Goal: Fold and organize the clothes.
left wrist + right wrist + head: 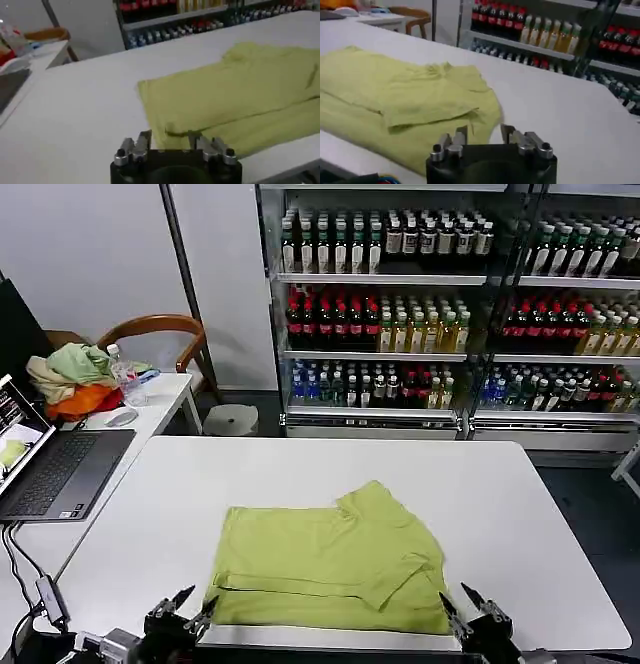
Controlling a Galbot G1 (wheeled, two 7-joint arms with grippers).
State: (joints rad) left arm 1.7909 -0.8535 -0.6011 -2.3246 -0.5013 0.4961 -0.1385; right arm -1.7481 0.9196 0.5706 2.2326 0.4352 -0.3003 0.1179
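Nearest you, at the table's near edge, both grippers sit low with their fingers spread and holding nothing: your left gripper point(184, 612) just off the near left corner of the T-shirt point(330, 559), your right gripper point(470, 612) just off its near right corner. Neither touches the cloth. You can see the lime yellow-green T-shirt lying partly folded on the middle of the white table point(520, 514), its upper part doubled over the lower layer, with a sleeve and the collar bunched toward the far right. To your left stands a side desk point(165, 399) carrying an open laptop point(55, 469), a water bottle point(125, 376) and a heap of garments point(72, 379). Behind the table, shelves of drinks point(400, 314) line the wall.
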